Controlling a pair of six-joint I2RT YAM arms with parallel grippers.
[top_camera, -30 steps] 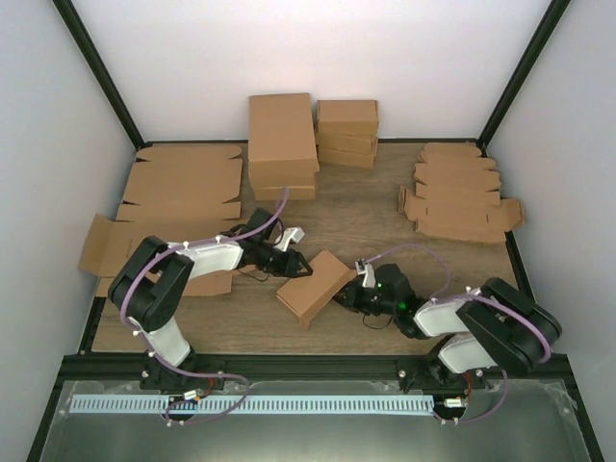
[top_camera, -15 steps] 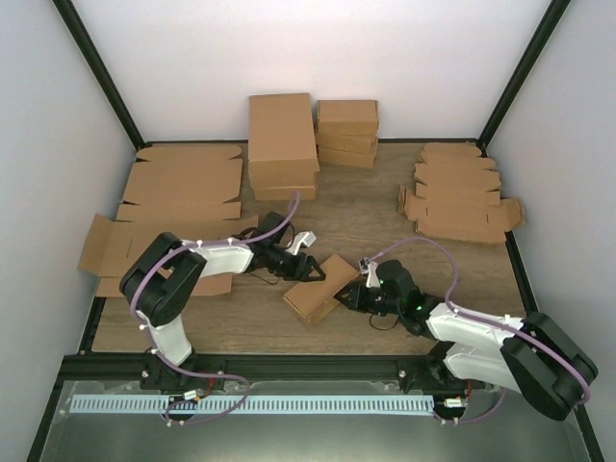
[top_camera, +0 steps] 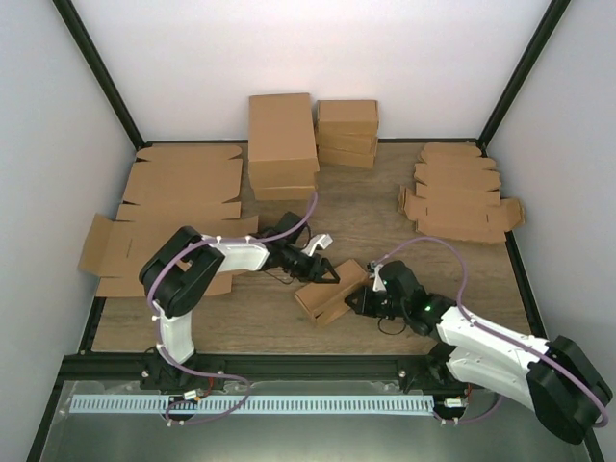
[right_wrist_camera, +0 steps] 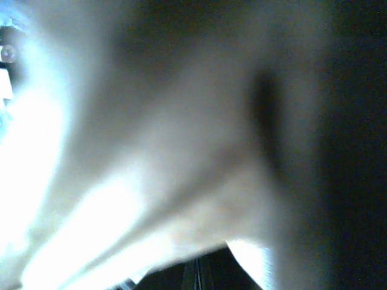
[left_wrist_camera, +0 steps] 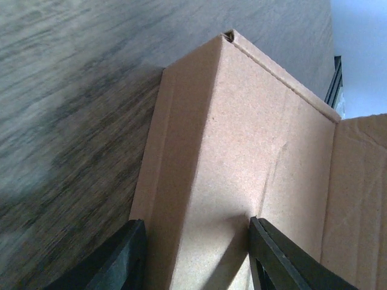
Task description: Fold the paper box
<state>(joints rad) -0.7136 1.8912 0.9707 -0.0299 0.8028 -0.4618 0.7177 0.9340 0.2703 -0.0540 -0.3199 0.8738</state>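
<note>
Position: box on table, centre, toward near edge; long axis near-left to far-right. Left gripper on its far-left side, fingers half apart astride box wall; clamped or not, cannot tell. Right gripper fully closed against right end; whether it pinches flap, cannot tell, wrist view blurred. Both arms equally near.

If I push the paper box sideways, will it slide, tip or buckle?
Probably slides rather than tips: the paper box lies low on the wooden table. It looks light and hollow, so its thin cardboard may flex under a point push.
</note>
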